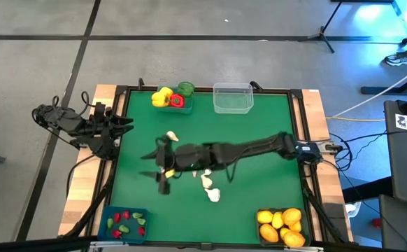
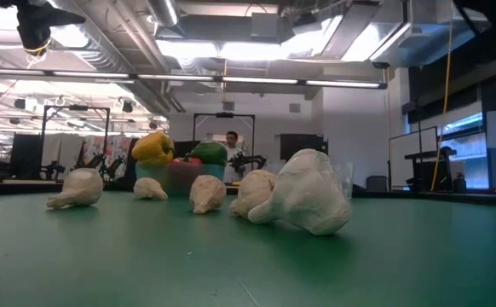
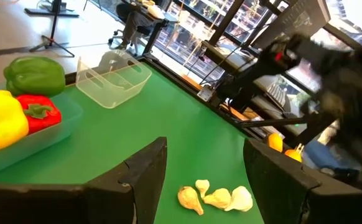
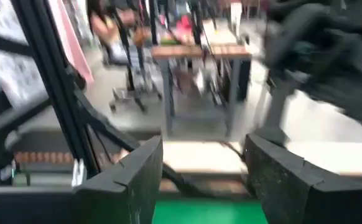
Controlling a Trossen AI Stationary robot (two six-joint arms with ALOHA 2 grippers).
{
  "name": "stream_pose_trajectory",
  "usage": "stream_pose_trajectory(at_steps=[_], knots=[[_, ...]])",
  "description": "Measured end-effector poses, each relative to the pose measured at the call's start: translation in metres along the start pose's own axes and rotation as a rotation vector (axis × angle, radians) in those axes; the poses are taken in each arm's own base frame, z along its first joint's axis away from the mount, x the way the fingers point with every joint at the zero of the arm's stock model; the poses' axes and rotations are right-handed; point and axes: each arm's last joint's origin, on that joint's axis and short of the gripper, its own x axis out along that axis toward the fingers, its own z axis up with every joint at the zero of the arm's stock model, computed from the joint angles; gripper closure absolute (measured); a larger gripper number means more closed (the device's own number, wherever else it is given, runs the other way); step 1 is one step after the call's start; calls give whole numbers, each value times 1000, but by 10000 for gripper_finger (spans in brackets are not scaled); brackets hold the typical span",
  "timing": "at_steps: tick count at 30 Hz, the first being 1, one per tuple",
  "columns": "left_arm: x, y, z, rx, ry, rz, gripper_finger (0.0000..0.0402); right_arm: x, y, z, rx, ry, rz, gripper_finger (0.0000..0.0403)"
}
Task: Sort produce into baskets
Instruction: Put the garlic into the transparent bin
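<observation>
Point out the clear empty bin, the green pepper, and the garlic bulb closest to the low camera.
clear bin [image 1: 232, 99], high view, on its bare floor.
green pepper [image 3: 35, 74], left wrist view, on its rounded side.
nearest garlic bulb [image 2: 309, 193], low view, on the middle of its white body.

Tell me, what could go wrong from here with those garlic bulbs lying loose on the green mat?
The garlic bulbs lie bunched together, so the right gripper, now part open high above the table, might nudge neighbours away or catch two at once. The clear basket stands empty at the far edge; a bulb could slip on the long carry there. The peppers are heaped high and could topple.
</observation>
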Motion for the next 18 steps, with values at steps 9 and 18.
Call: stream_pose_trajectory(at_steps=[9,18], knots=[[0,0,0,44,0,0,194,-109,-27,63,38,389,-124,182],[0,0,0,4,1,2,194,-164,-12,26,129,835,-431,182]])
